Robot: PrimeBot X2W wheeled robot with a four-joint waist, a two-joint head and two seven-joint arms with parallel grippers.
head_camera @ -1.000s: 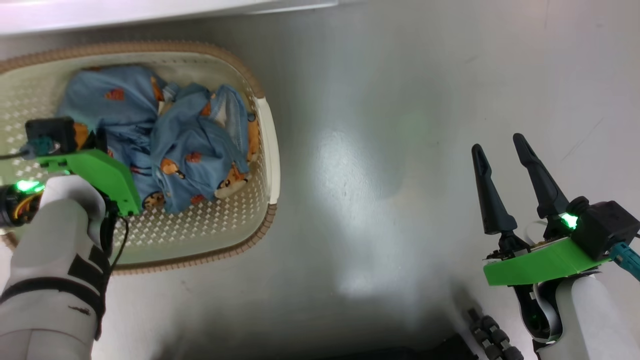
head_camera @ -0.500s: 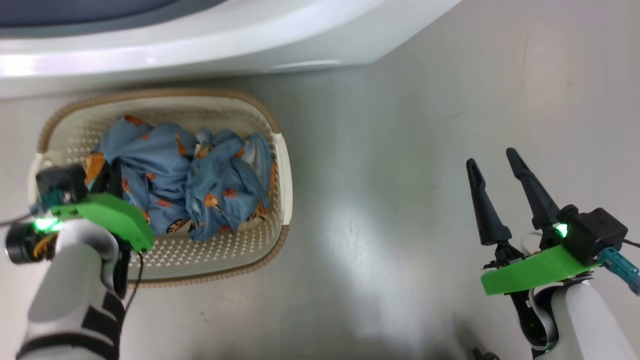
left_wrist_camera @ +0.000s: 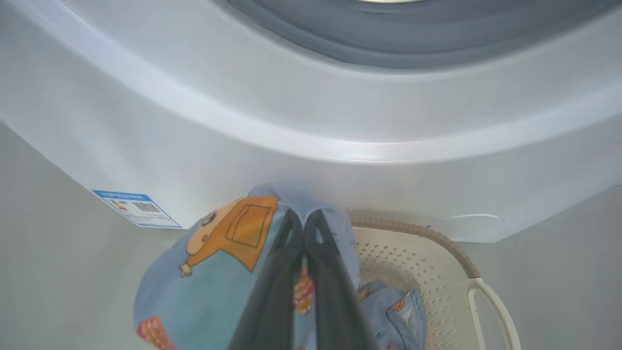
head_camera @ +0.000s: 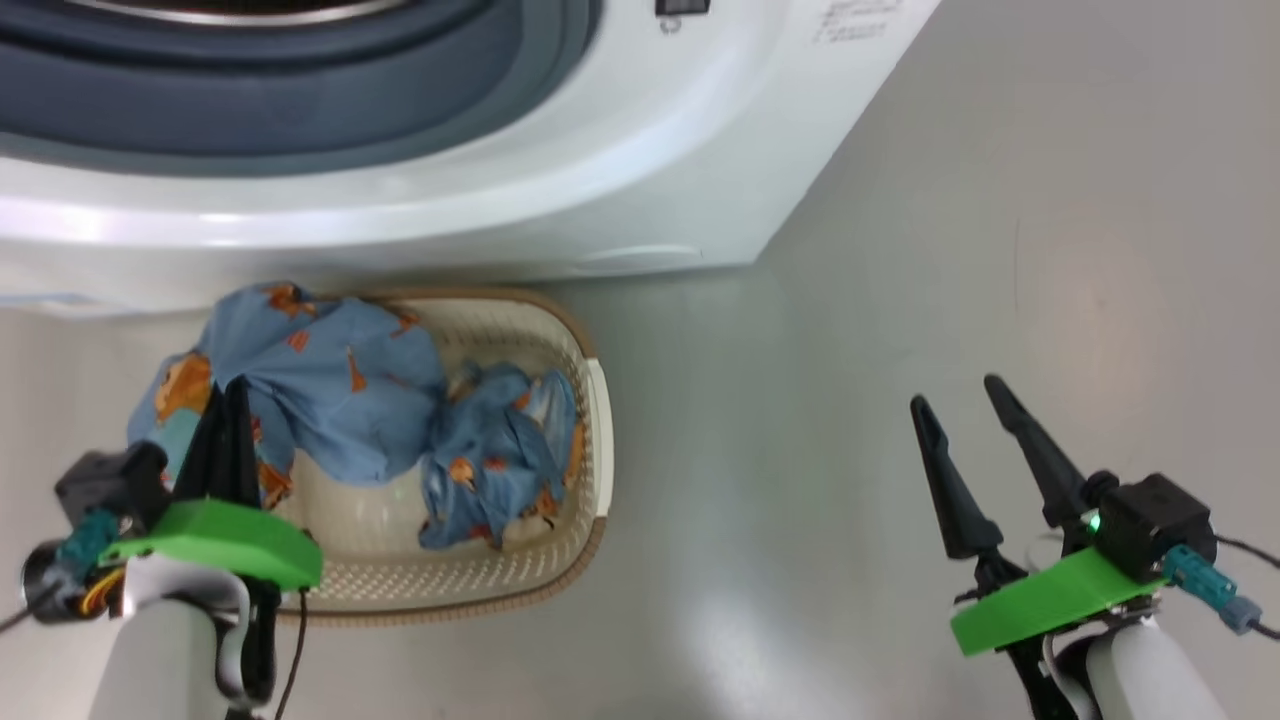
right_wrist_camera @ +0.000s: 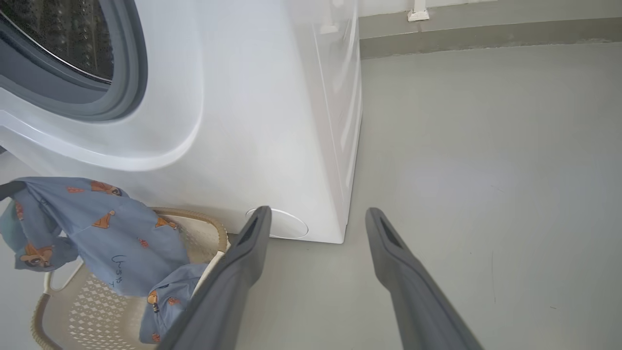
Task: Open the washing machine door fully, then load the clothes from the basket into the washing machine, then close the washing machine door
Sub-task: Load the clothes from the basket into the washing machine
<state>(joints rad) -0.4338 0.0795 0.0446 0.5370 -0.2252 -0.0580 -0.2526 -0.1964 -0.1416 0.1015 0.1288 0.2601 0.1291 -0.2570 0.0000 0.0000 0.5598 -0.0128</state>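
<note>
Lifted since a second ago: left gripper (head_camera: pixel 230 400), clamped tight on a blue piece of the clothes (head_camera: pixel 330 390), above the basket (head_camera: pixel 597 420). More fabric inside, just before the washing machine (head_camera: pixel 620 170). Well apart, right gripper (head_camera: pixel 952 392) spread wide, empty, over floor (head_camera: pixel 900 250).

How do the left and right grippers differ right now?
The left gripper is shut on a blue bear-print garment; the right gripper is open and holds nothing. The left gripper hangs over the basket; the right gripper is over bare floor, well apart from the basket. Both have two long dark fingers pointing toward the washing machine.
</note>
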